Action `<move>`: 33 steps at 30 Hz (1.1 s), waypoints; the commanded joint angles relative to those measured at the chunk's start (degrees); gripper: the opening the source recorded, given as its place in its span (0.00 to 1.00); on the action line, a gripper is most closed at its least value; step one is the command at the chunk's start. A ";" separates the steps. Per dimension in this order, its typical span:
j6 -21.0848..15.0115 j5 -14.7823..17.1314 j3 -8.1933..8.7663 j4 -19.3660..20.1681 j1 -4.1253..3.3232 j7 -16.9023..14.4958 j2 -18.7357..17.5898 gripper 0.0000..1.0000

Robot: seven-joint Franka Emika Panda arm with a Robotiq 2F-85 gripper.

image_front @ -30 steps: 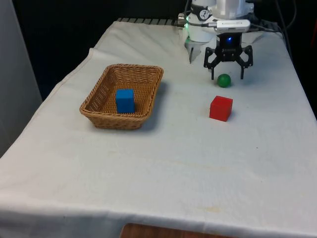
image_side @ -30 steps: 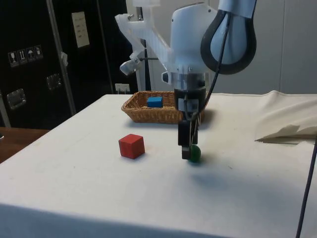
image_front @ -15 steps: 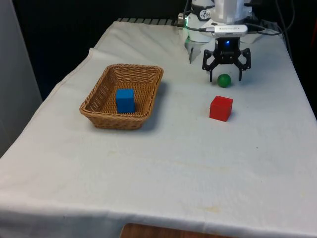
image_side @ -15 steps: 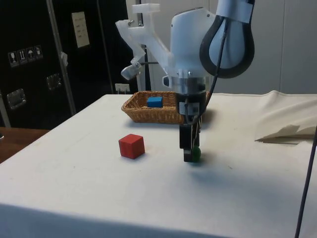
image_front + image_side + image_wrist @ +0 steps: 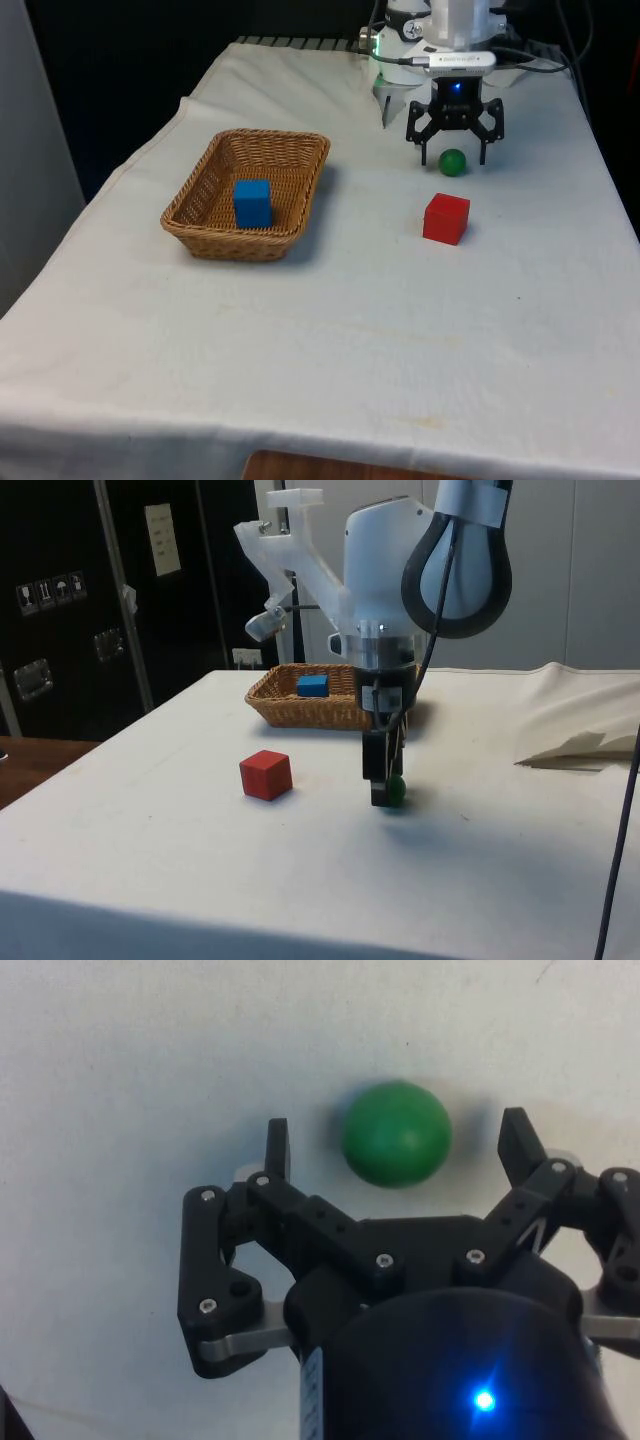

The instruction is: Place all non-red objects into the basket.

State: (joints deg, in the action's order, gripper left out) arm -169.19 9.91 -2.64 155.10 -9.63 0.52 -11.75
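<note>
A small green ball (image 5: 453,162) (image 5: 396,790) (image 5: 396,1133) lies on the white cloth near the table's far end. My gripper (image 5: 453,157) (image 5: 384,796) (image 5: 396,1143) is open and stands low over the ball, one finger on each side, with a gap to each. A red cube (image 5: 446,218) (image 5: 266,775) rests on the cloth a little nearer the front camera than the ball. The wicker basket (image 5: 213,229) (image 5: 290,715) sits toward the front view's left. A blue cube (image 5: 253,202) (image 5: 313,685) lies inside it.
The cloth is rucked into a fold (image 5: 575,745) at the side view's right. The cloth's edge (image 5: 130,160) drops off beside the basket at the front view's left.
The gripper has barely moved and still stands low around the green ball. The ball, the red cube and the basket have not moved.
</note>
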 commanded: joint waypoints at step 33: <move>7.10 -0.57 0.17 0.57 -0.11 0.92 7.85 0.44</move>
State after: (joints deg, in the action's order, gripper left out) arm -162.55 9.91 -2.64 155.44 -9.63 0.74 -4.53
